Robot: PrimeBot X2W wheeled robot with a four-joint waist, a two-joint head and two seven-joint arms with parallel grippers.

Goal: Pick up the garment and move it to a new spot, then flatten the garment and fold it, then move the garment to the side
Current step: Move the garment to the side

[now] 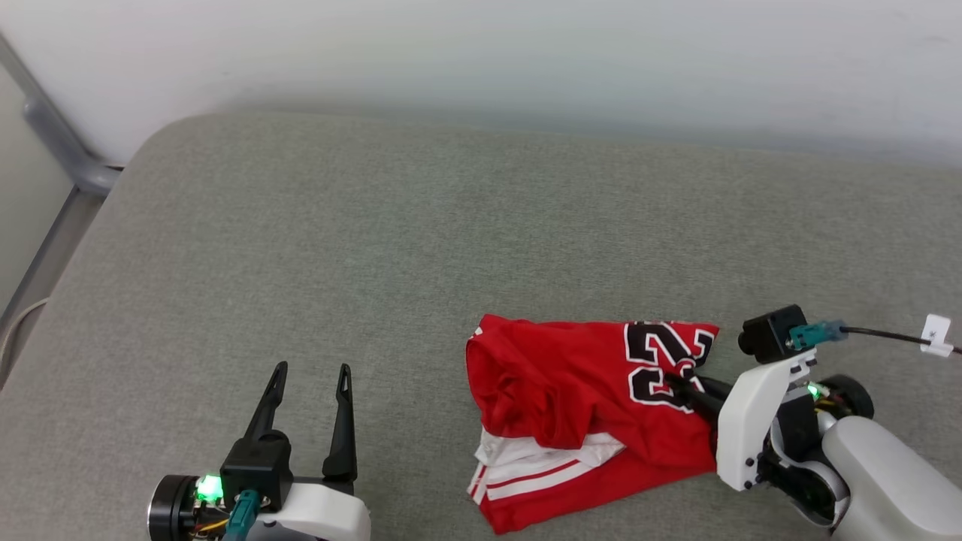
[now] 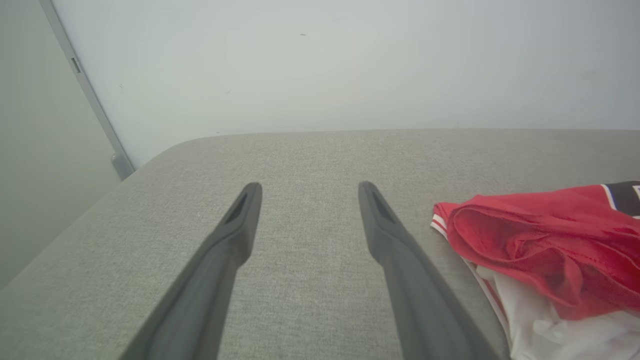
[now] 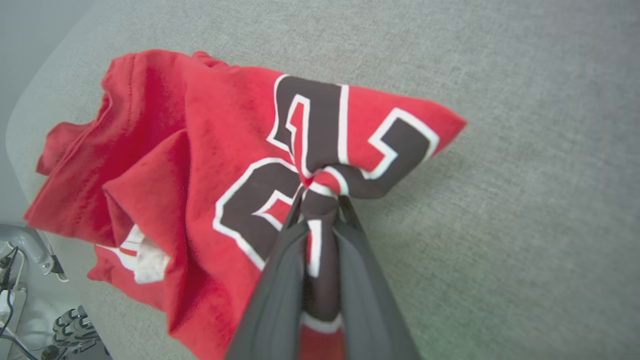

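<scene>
Pinches the shirt [image 1: 571, 406] in the right end effector [image 1: 676, 385], drawn narrow on a bunch of cloth at the black number, at the heap's right edge. Probably a hold for lifting it to a new spot. Holds the left end effector [image 1: 312, 372] wide and bare at lower left, well apart from the cloth, likely spared for the flattening. Shows the shirt crumpled on the grey cushion [image 1: 376, 225] at lower centre-right, doubled over itself, white sleeve at the bottom. Reads as long axis roughly left to right, number end toward the right arm; collar direction unclear.
</scene>
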